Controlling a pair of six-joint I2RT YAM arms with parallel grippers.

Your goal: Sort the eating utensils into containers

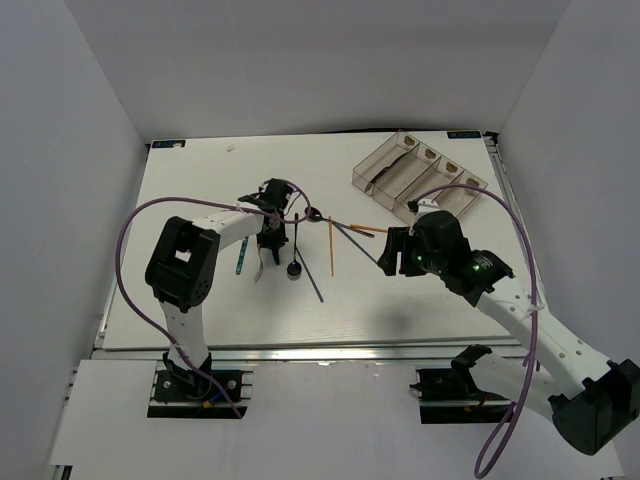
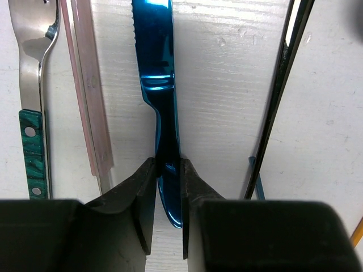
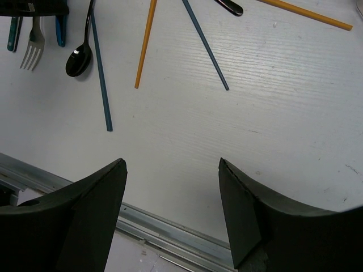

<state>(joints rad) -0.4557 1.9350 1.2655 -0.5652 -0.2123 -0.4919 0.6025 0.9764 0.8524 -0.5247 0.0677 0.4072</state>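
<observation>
The left pincer (image 2: 167, 165) pinches the blue knife (image 2: 155, 56) by its handle, blade pointing straight ahead. The containers (image 1: 425, 172) lie far off, nearer the spread, empty right pincer (image 3: 171, 165).

On my left wrist view, the blue knife (image 2: 159, 68) runs off the top edge, so I can't see its tip. The fork (image 2: 31, 62) loses its tines to the same edge, and its teal handle disappears behind the left gripper (image 2: 167, 165) body. From the top camera, the containers (image 1: 420, 172) are too small for me to identify the dark shape (image 1: 393, 160) in the far bin. On my right wrist view, an orange chopstick (image 3: 303, 12) is cut off at the top.
</observation>
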